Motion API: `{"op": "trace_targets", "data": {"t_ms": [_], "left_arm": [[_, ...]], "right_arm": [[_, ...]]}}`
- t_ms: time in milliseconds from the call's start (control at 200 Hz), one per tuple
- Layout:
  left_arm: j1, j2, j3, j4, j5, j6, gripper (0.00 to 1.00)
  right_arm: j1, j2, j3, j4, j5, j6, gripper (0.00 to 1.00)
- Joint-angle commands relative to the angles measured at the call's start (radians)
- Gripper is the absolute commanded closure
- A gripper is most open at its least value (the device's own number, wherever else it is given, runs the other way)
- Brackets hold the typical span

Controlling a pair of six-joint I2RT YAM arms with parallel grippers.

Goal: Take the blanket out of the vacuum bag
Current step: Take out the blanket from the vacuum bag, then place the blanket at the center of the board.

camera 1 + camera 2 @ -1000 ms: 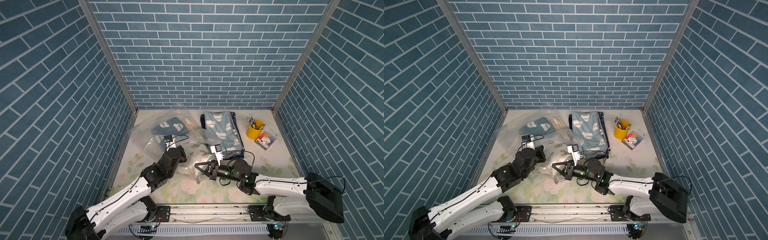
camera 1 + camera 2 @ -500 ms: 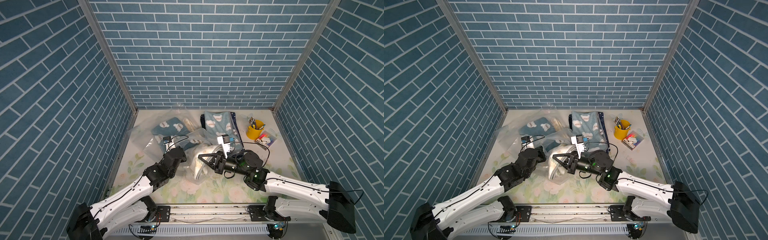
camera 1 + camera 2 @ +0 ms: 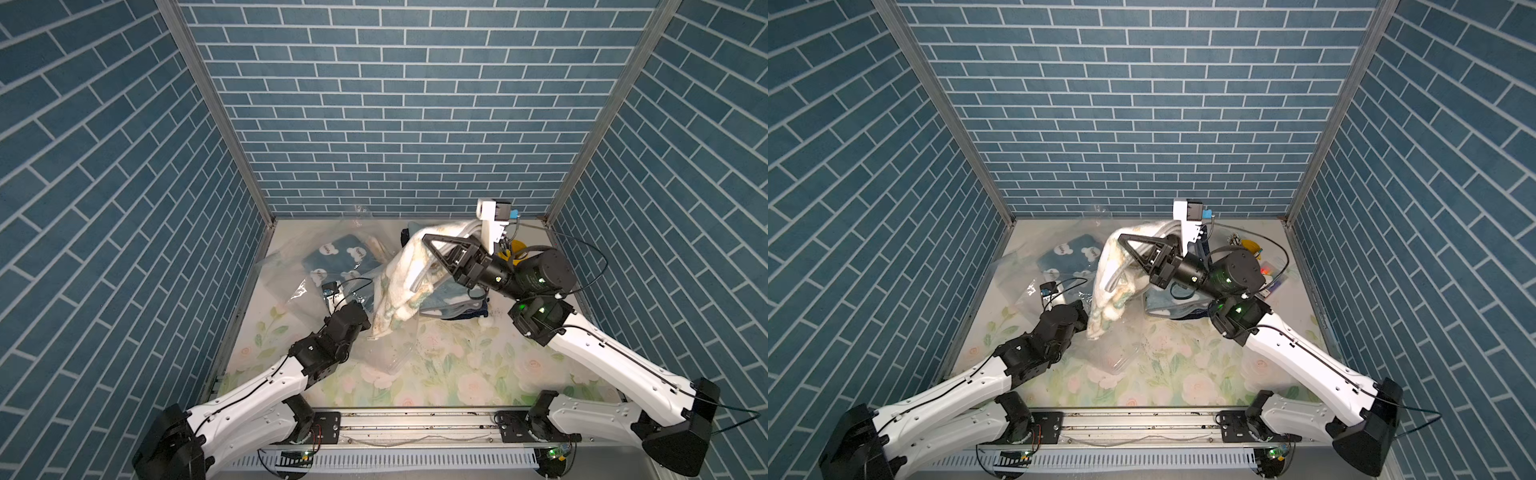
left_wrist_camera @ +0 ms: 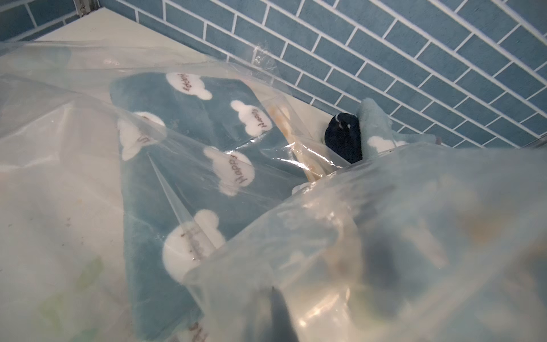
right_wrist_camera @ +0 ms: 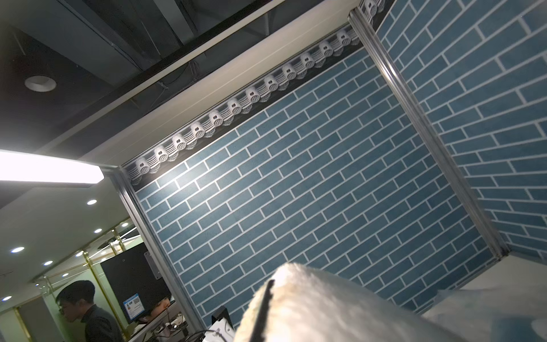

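Right tool holds a cream blanket; vacuum bag contains blue blanket.

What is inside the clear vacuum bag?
A blue cloud-print blanket shows through the vacuum bag, a beige fold beside it. Blurred plastic near the camera hides the rest.

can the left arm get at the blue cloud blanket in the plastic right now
Probably not directly: the left gripper is shut, seemingly pinching the vacuum bag, and clear plastic covers the blue cloud blanket just ahead.
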Motion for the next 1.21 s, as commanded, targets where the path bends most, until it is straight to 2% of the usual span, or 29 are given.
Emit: {"op": "trace_targets", "data": {"t_ms": [0,190,335,495,575,745,955,1130,1200], "left_arm": [[0.009,-0.012,-0.022,0.002,-0.028,-0.023,1.00],[0.012,-0.093,-0.068,-0.026,-0.043,-0.040,1.00],[0.018,-0.166,-0.115,-0.051,-0.056,-0.061,1.00],[0.022,-0.217,-0.133,-0.093,-0.065,-0.062,1.00],[0.022,-0.239,-0.133,-0.110,-0.066,-0.056,1.00],[0.024,-0.256,-0.126,-0.122,-0.057,-0.049,1.00],[0.024,-0.233,-0.118,-0.096,-0.047,-0.043,1.00],[0.024,-0.185,-0.108,-0.067,-0.036,-0.025,1.00],[0.023,-0.166,-0.094,-0.066,-0.034,-0.015,1.00]], "right_arm": [[-0.056,0.037,0.123,-0.066,-0.021,-0.075,1.00],[-0.229,0.121,0.240,-0.112,-0.068,-0.054,1.00],[-0.355,0.157,0.167,0.001,-0.109,0.070,1.00],[-0.401,0.120,-0.021,0.085,-0.073,0.141,1.00],[-0.412,0.078,-0.091,0.048,-0.020,0.125,1.00],[-0.433,0.075,-0.134,-0.023,0.034,0.086,1.00],[-0.440,0.219,-0.009,-0.038,0.019,0.059,1.00],[-0.478,0.437,0.301,-0.109,0.001,0.038,1.00],[-0.487,0.475,0.388,-0.141,0.012,0.032,1.00]]}}
